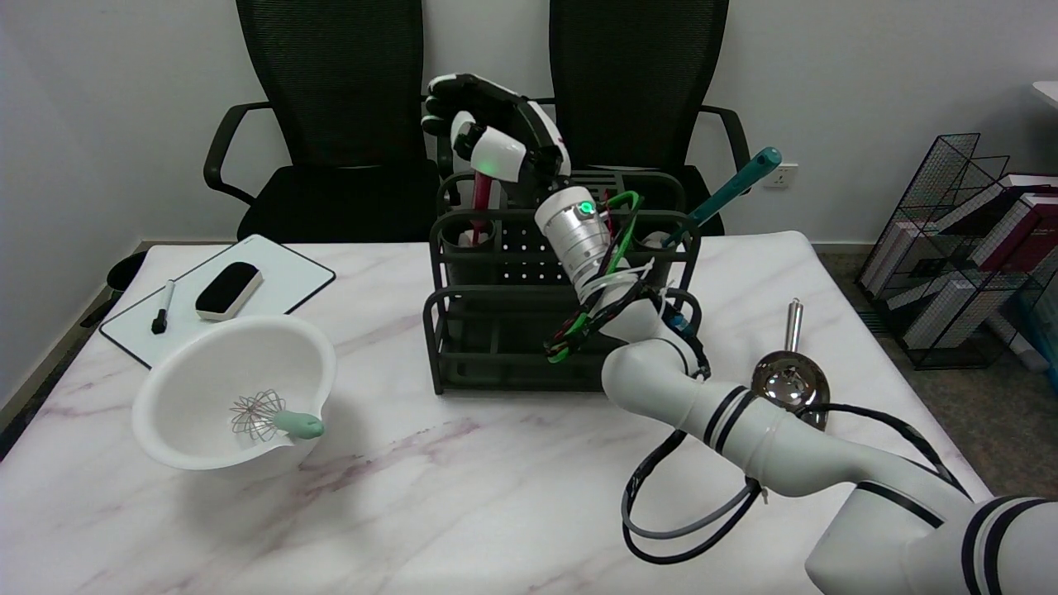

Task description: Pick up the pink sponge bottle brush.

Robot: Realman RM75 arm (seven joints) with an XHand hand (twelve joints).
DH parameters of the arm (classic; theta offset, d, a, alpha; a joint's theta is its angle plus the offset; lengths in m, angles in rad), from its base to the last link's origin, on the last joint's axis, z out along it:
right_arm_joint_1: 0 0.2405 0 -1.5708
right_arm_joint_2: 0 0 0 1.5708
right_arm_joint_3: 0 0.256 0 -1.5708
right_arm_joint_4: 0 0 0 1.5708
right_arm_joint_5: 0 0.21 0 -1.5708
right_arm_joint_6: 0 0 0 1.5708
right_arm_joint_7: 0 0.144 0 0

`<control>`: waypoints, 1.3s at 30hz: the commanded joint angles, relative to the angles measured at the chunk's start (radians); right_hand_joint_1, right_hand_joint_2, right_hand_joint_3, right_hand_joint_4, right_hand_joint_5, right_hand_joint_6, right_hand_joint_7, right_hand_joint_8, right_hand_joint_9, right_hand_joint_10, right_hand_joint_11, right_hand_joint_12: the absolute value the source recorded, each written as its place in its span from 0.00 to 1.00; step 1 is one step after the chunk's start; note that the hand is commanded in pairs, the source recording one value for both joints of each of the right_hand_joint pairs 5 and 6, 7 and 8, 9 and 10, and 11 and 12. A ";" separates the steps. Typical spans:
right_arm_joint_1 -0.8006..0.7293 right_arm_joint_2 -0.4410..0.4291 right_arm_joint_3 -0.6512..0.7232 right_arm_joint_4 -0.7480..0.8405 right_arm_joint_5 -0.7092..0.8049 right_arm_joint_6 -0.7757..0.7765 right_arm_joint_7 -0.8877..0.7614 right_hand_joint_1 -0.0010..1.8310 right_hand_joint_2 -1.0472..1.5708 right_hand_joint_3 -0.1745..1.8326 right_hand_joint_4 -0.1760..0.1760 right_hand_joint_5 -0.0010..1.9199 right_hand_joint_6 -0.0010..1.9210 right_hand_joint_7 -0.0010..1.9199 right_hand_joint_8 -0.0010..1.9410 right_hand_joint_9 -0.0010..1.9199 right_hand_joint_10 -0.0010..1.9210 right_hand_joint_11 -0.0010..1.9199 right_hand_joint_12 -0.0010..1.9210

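Apparently the right hand (488, 132) grips the pink brush (480, 202); its handle stands upright in the rack (496, 330).

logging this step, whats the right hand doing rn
right hand: fingers closed around the pink brush handle standing in the black rack

No text, label or number can be read anywhere — books' spines too blurred.
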 commanded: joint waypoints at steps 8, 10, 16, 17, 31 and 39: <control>0.037 0.008 -0.008 -0.004 -0.008 -0.051 -0.001 0.64 0.45 0.74 0.50 0.45 0.45 0.42 0.42 0.40 0.40 0.35 0.35; 0.033 0.010 -0.008 -0.007 -0.008 -0.051 -0.001 0.64 0.43 0.74 0.50 0.41 0.41 0.37 0.37 0.35 0.35 0.30 0.30; 0.029 0.011 -0.015 -0.010 -0.011 -0.051 -0.001 0.63 0.39 0.73 0.50 0.33 0.33 0.31 0.31 0.28 0.28 0.24 0.24; 0.027 0.011 -0.019 -0.010 -0.014 -0.051 -0.001 0.63 0.38 0.74 0.50 0.30 0.30 0.30 0.29 0.27 0.27 0.24 0.24; -0.027 0.017 -0.027 -0.009 -0.034 -0.041 -0.009 0.63 0.36 0.68 0.50 0.16 0.16 0.26 0.26 0.25 0.25 0.22 0.22; -0.030 0.018 -0.026 -0.023 -0.034 -0.049 -0.040 0.64 0.37 0.67 0.50 0.15 0.15 0.25 0.25 0.24 0.24 0.21 0.21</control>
